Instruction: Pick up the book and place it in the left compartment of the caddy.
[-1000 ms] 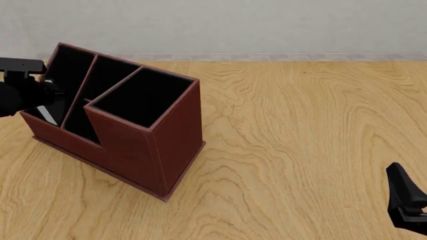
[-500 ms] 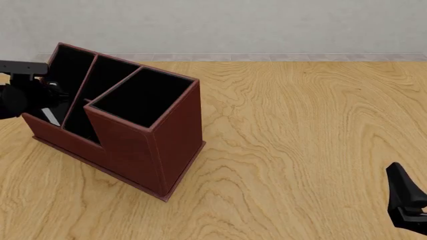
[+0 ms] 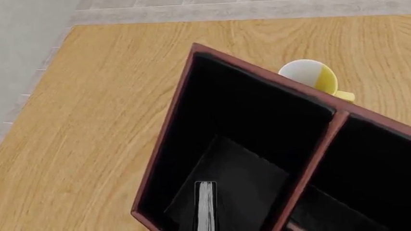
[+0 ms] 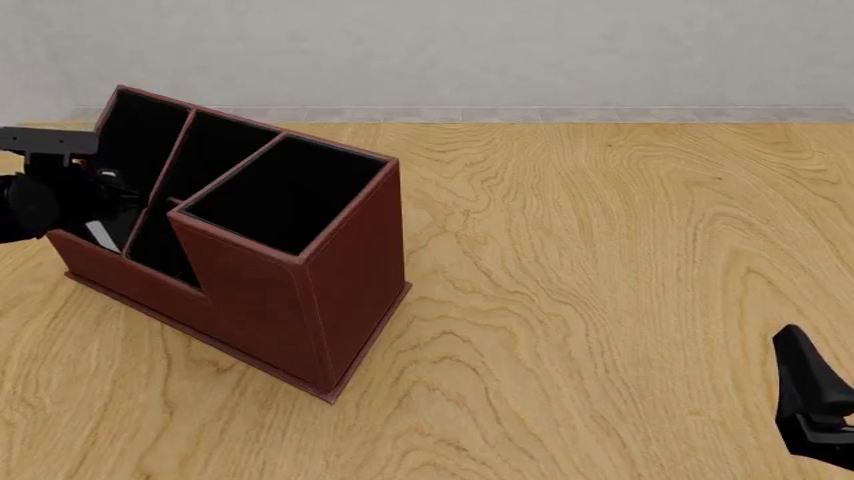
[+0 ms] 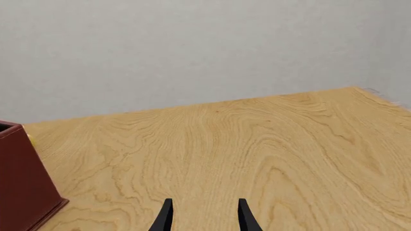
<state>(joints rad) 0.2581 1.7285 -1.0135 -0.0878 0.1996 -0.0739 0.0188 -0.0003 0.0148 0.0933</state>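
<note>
The reddish-brown caddy [image 4: 307,290] stands at the table's left. The book [image 4: 96,236] shows as a white page edge low inside the left compartment [image 4: 134,140], the long slot nearest the left arm. My left gripper [image 4: 100,205] reaches over that slot's near end. In the left wrist view the book [image 3: 205,204] stands on edge in the black-lined left compartment [image 3: 257,120], dead centre along the fingers, which blend into the dark lining; the gripper looks shut on it. My right gripper [image 5: 204,216] is open and holds nothing, low at the front right [image 4: 807,400].
A white and yellow cup [image 3: 311,77] sits on the table just behind the caddy's far wall [image 3: 170,130], hidden from the front view. The caddy's corner [image 5: 19,192] shows in the right wrist view. The table's back edge meets a grey wall.
The left arm has sunk slightly and edged right over the caddy, taking the book a little deeper into the left slot. The right arm has not moved.
</note>
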